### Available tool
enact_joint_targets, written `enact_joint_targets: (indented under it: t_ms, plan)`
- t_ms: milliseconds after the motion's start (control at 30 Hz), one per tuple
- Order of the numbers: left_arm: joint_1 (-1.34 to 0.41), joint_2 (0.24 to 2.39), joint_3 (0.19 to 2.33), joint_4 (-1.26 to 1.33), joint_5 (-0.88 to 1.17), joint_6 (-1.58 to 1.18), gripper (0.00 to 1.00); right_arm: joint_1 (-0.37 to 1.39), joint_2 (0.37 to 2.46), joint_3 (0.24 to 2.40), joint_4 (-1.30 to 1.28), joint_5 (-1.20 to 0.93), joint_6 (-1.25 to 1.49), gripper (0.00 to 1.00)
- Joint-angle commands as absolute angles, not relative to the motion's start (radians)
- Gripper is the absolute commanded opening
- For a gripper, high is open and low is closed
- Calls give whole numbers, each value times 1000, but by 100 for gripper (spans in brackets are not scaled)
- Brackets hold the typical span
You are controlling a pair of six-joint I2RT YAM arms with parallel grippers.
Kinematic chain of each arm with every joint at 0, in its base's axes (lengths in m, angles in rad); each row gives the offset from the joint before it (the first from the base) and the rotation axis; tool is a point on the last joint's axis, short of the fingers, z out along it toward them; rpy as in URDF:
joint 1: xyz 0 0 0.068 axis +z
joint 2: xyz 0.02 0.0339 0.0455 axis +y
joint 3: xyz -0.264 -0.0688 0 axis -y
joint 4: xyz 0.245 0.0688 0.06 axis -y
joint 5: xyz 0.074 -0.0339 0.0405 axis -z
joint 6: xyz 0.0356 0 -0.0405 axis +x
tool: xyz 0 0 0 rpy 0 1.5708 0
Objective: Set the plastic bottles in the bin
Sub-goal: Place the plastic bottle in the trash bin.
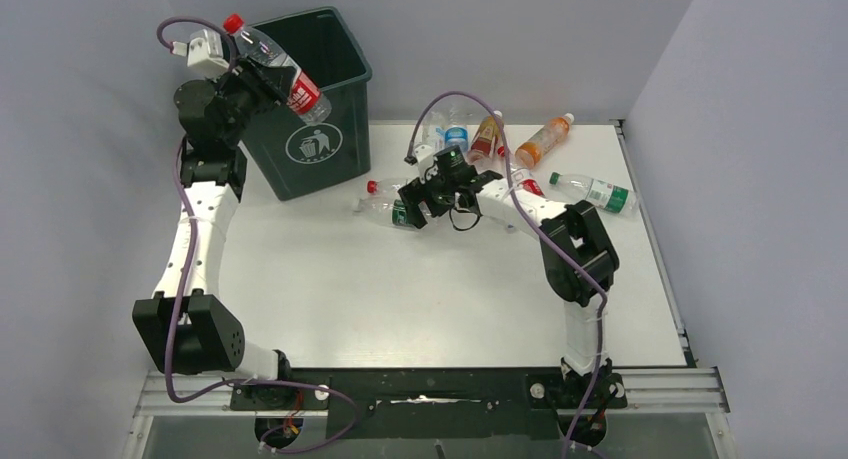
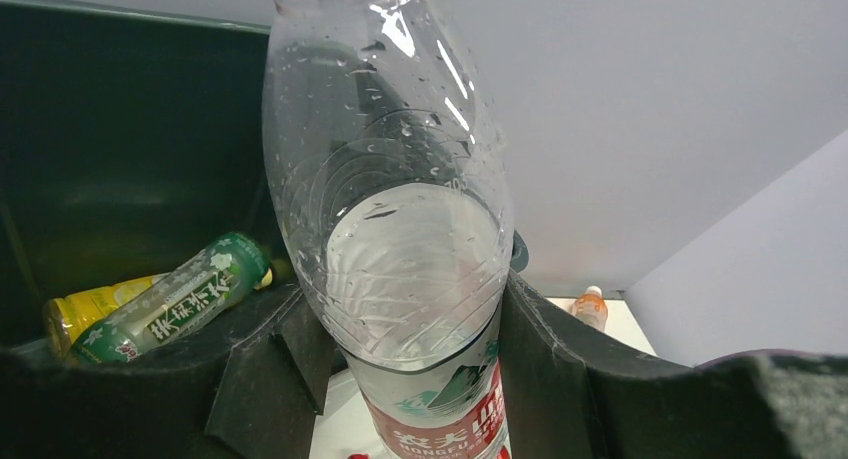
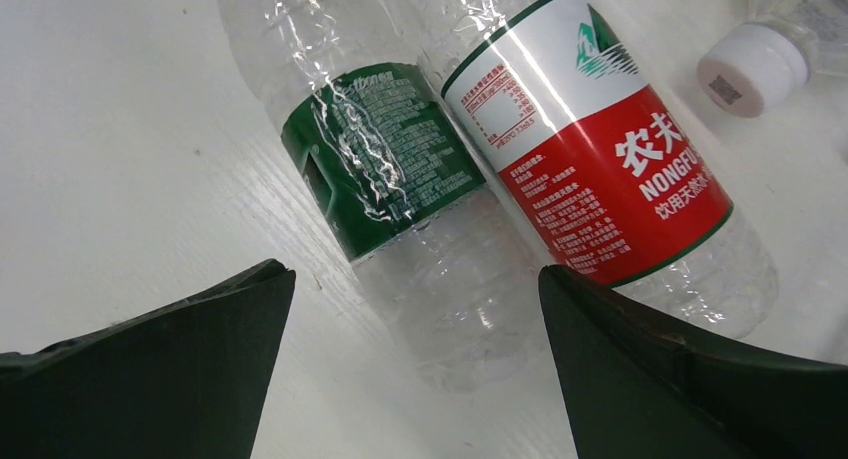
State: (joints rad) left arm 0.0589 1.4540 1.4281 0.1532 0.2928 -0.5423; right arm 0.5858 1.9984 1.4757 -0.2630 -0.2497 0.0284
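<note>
left fingers (image 2: 262, 379) clamped on a clear red-labelled plastic bottle (image 2: 400, 249), held over the dark green square plastic bin (image 1: 300, 144) rim; right fingers (image 3: 190, 364) spread wide above a clear green-labelled bottle (image 3: 385, 174) and a clear red-and-white-labelled bottle (image 3: 600, 169) lying on the white bench (image 1: 400, 299) right of the bin

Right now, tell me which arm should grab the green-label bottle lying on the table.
Right. The right arm has open jaws above the green-label bottle; the left arm is at the bin, jaws shut on a red-label bottle.
</note>
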Motion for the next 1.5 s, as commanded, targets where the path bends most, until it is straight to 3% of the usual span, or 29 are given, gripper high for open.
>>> enact_joint_targets:
  t_ms: [0,633,833,1067,1467]
  plan:
    - [96,1457,1486,239,299,-561,45,614,2003,1528,-269,-218,-42,99]
    - [151,1432,1497,305,262,-627,47,686,2062,1506,-275,-177,-63,95]
    - [172,1455,1480,359,228,-631,53,688,2062,1474,-272,-200,-26,79]
    - [208,1505,1497,400,218,-656,53,711,2036,1429,-252,-211,9,68]
    - [230,1571,1535,301,229,-642,78,767,1939,1333,-247,-186,59,63]
